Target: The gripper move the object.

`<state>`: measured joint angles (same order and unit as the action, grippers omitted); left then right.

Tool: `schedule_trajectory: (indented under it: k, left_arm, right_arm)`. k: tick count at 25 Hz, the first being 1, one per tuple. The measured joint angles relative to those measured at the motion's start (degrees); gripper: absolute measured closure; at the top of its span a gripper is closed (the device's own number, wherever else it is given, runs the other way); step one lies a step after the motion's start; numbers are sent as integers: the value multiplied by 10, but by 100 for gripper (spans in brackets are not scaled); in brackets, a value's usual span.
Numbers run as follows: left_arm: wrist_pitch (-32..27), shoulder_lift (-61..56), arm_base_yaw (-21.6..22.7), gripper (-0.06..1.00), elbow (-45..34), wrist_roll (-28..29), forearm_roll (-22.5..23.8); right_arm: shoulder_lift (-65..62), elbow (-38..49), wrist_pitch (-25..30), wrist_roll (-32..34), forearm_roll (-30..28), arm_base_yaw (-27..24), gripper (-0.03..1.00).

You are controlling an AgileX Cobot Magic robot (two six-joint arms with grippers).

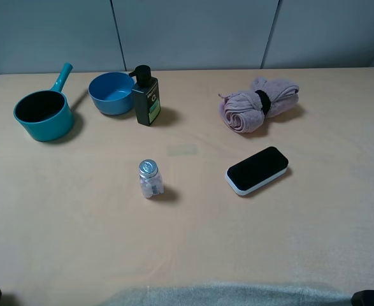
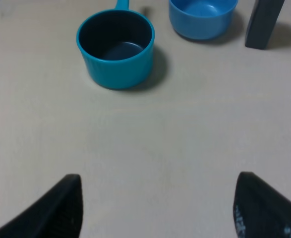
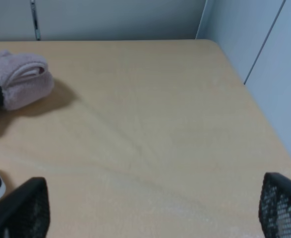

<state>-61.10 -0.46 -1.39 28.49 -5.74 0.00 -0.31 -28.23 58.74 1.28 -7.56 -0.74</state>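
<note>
The blue bowl [image 1: 110, 94] sits upright at the back left of the table, between the teal pot [image 1: 43, 115] and a black pump bottle [image 1: 146, 97], which stands close against its right side. In the left wrist view the bowl [image 2: 202, 17] lies far ahead, partly cut off by the frame edge. My left gripper [image 2: 155, 210] is open and empty, well short of the pot [image 2: 116, 47] and the bowl. My right gripper [image 3: 152, 213] is open and empty over bare table at the right side. In the high view only dark arm parts show at the bottom corners.
A small clear bottle with a metal cap [image 1: 150, 179] stands mid-table. A black and white eraser-like block [image 1: 257, 169] lies to its right. A rolled pink towel [image 1: 258, 104] lies at the back right and also shows in the right wrist view [image 3: 19, 79]. A grey cloth [image 1: 237, 294] lies along the front edge.
</note>
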Motion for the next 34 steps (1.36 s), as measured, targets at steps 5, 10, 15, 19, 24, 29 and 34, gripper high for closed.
schedule_trajectory:
  k: [5,10,15,19,24,29,34]
  left_arm:
    - [0,0,0,24,0,0,0]
    - [0,0,0,24,0,0,0]
    - [0,0,0,24,0,0,0]
    - [0,0,0,24,0,0,0]
    - [0,0,0,24,0,0,0]
    - [0,0,0,24,-1,0,0]
    - [0,0,0,24,-1,0,0]
  right_arm:
    - [0,0,0,0,0,0,33]
    - [0,0,0,0,0,0,33]
    - [0,0,0,0,0,0,33]
    - [0,0,0,0,0,0,33]
    - [0,0,0,0,0,0,33]
    - [0,0,0,0,0,0,33]
    - [0,0,0,0,0,0,33]
